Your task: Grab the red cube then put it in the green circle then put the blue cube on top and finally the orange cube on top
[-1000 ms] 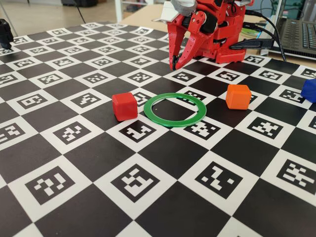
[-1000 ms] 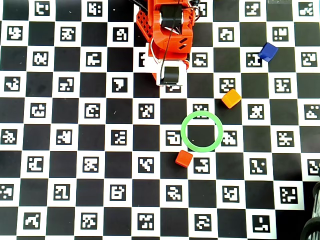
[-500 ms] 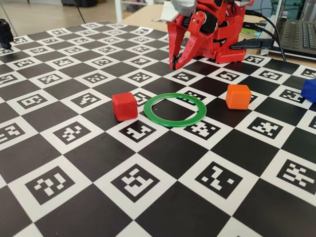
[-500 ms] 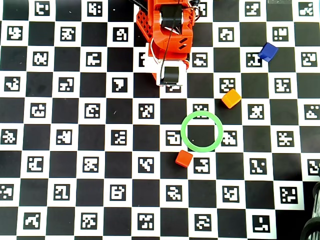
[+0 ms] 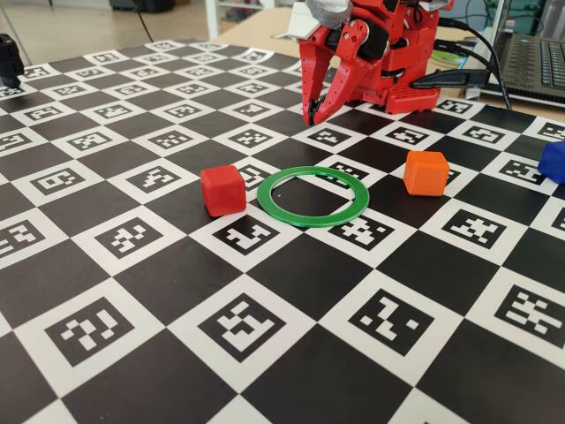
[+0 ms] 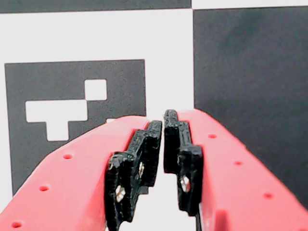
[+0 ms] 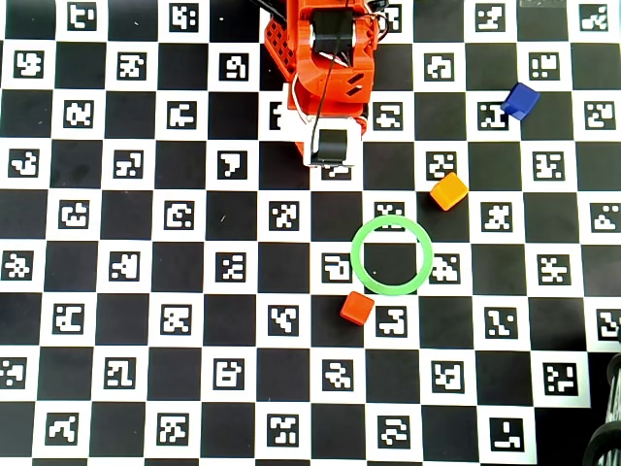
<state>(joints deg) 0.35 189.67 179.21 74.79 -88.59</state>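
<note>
The red cube [image 5: 222, 190] [image 7: 357, 308] sits on the checkered board, just outside the green circle [image 5: 309, 218] [image 7: 355, 254], touching or nearly touching its rim. The ring's middle is empty. In the fixed view the orange cube [image 5: 425, 173] [image 7: 449, 190] lies to the ring's right, and the blue cube [image 5: 553, 162] [image 7: 521, 100] sits at the right edge. My gripper [image 5: 311, 117] [image 6: 163, 118] hangs tips-down close to the arm's base, behind the ring and well away from every cube. It is shut with nothing between its black pads [image 6: 153, 144].
The board [image 5: 159, 291] is covered in black and white marker squares. A laptop [image 5: 534, 66] and cables [image 5: 477, 49] lie behind the arm's base at the back right. A small black object [image 5: 9, 57] stands at the far left edge.
</note>
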